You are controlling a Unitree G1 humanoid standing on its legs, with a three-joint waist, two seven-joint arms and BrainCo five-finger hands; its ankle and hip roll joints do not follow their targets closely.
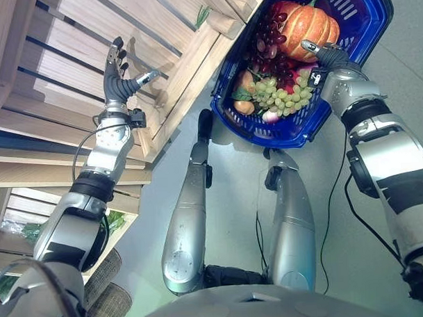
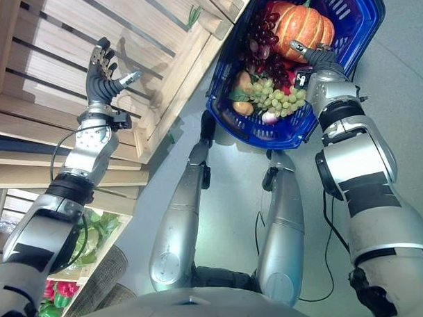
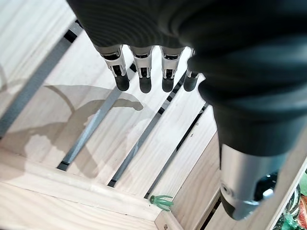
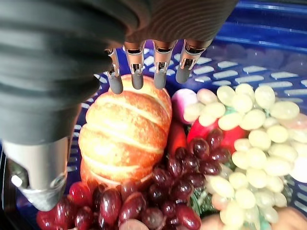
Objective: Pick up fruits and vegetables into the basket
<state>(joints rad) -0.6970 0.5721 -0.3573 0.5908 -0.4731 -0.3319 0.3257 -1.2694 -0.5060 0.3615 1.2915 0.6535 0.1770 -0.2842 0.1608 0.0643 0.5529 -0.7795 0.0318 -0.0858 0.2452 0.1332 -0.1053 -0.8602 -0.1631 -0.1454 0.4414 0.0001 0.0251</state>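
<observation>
Several fruits heaped in blue basket — ribbed orange pumpkin, dark red grapes, pale green grapes, right hand above pumpkin, fingers straight, empty — left hand spread over wooden crate, holding nothing.

The blue basket runs off the top edge at upper right in the left eye view, its far rim unseen. The right hand covers part of the pumpkin, whose underside is buried among dark grapes and green grapes. An orange fruit and a pale pink vegetable near the basket's lower wall are too small to identify. At lower left, leafy greens and red produce sit half-hidden behind wooden crate slats.
</observation>
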